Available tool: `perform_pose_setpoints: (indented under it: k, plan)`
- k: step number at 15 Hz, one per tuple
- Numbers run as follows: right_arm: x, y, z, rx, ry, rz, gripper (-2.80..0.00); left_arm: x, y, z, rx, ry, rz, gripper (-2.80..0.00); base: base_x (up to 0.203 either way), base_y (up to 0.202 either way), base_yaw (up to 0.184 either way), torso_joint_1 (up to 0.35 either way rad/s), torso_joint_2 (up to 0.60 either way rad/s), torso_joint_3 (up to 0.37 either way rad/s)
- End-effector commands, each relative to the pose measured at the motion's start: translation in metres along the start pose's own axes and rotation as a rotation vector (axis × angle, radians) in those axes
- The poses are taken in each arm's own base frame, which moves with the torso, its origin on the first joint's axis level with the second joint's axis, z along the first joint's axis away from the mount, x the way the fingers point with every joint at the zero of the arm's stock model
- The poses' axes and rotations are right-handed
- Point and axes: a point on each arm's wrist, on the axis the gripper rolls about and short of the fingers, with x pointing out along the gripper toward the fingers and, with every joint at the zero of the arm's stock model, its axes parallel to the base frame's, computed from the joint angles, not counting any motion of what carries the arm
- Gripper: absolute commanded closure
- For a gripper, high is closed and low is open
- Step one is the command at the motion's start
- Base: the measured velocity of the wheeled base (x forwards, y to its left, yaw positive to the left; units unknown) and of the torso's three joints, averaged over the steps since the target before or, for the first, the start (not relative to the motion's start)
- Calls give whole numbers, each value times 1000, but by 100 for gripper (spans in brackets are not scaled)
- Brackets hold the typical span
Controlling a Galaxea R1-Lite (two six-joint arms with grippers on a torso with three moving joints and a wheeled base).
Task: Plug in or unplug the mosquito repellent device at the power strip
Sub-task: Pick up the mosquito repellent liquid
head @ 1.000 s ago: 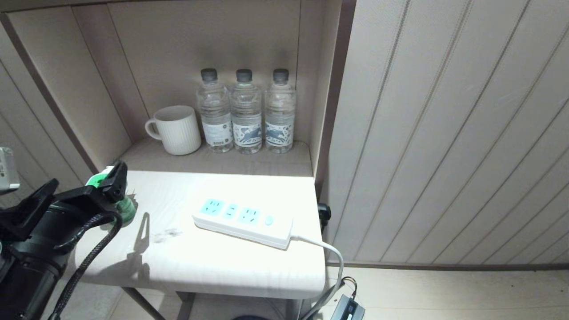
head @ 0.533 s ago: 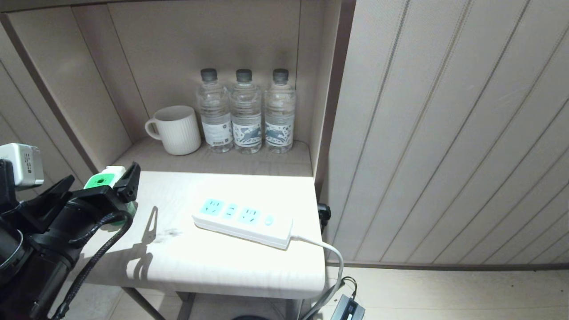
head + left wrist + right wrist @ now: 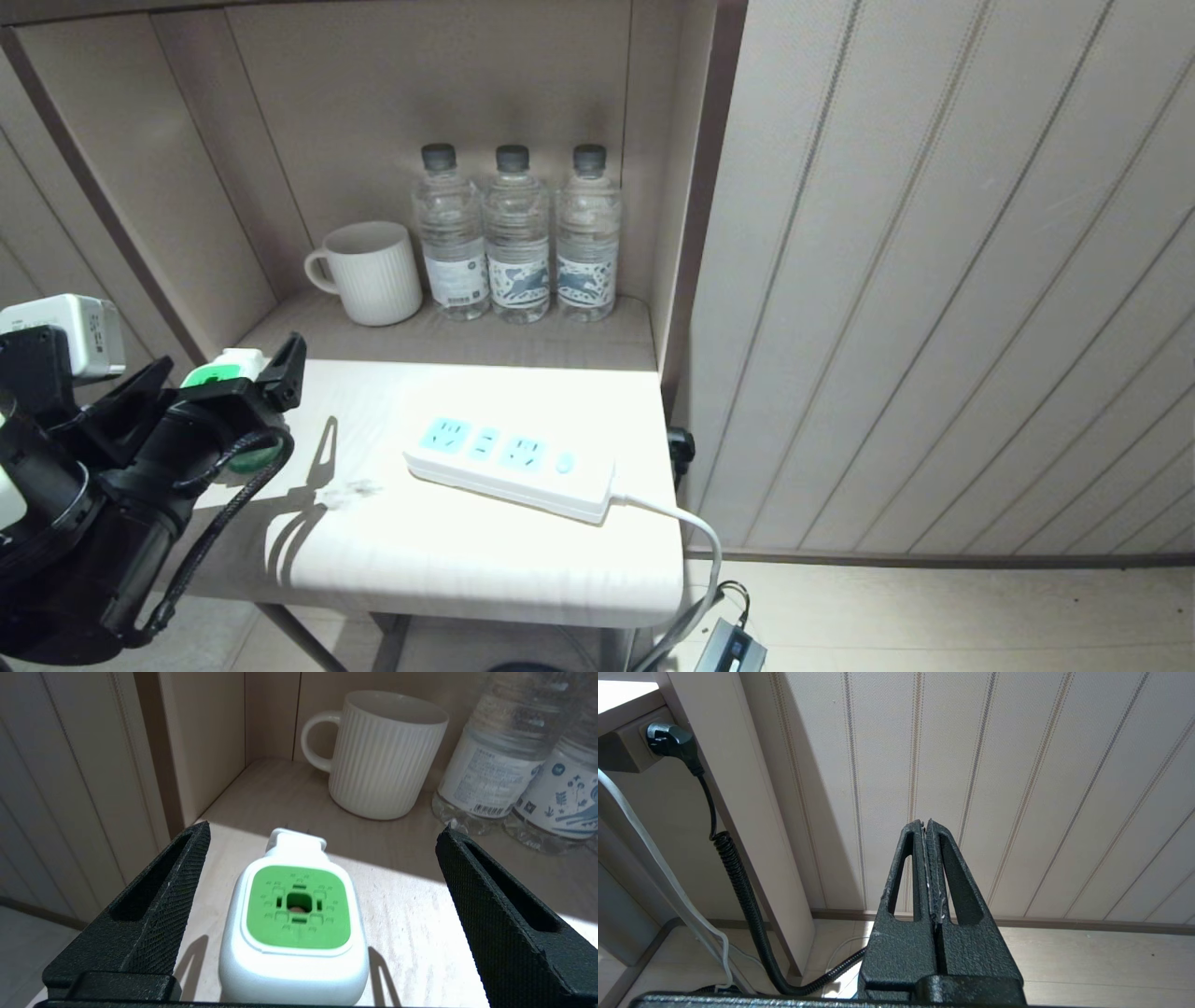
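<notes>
The mosquito repellent device (image 3: 222, 376) stands upright at the table's left edge, unplugged; its white head with the green top face (image 3: 297, 907) lies between the wide-apart black fingers of my left gripper (image 3: 325, 830). Neither finger touches it. In the head view the left gripper (image 3: 229, 359) reaches in from the left and covers most of the green bottle. The white power strip (image 3: 512, 467) with light-blue sockets lies in the middle of the table, all sockets empty. My right gripper (image 3: 925, 823) is parked, shut, and points at the panelled wall.
A white ribbed mug (image 3: 373, 273) and three clear water bottles (image 3: 516, 233) stand at the back of the alcove behind the table (image 3: 448, 560). The strip's white cord (image 3: 695, 532) drops off the table's right edge. A black plug (image 3: 668, 737) sits in a wall socket.
My left arm has moved right and further over the table. Its open fingers now stand on either side of the device's head. The device and the power strip have not moved.
</notes>
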Motion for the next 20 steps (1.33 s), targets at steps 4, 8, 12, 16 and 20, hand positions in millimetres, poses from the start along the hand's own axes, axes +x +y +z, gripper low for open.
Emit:
perform_pose_setpoints:
  k: [4,8,12,16,20]
  plan:
    - [0,0,0,0,-1,0,0,15,-9,-4,-1,-11,5,-280,0,0,0,0,0,0]
    - [0,0,0,0,-1,0,0,18,-3,-1,7,-24,36,-280,0,0,0,0,0,0]
    - [0,0,0,0,0,0,0,19,1,1,6,-33,33,-280,0,0,0,0,0,0]
    - [0,0,0,-1,-1,0,0,19,0,3,3,-39,32,-280,0,0,0,0,0,0]
    - [0,0,0,0,0,0,0,17,1,2,3,-37,30,-280,0,0,0,0,0,0]
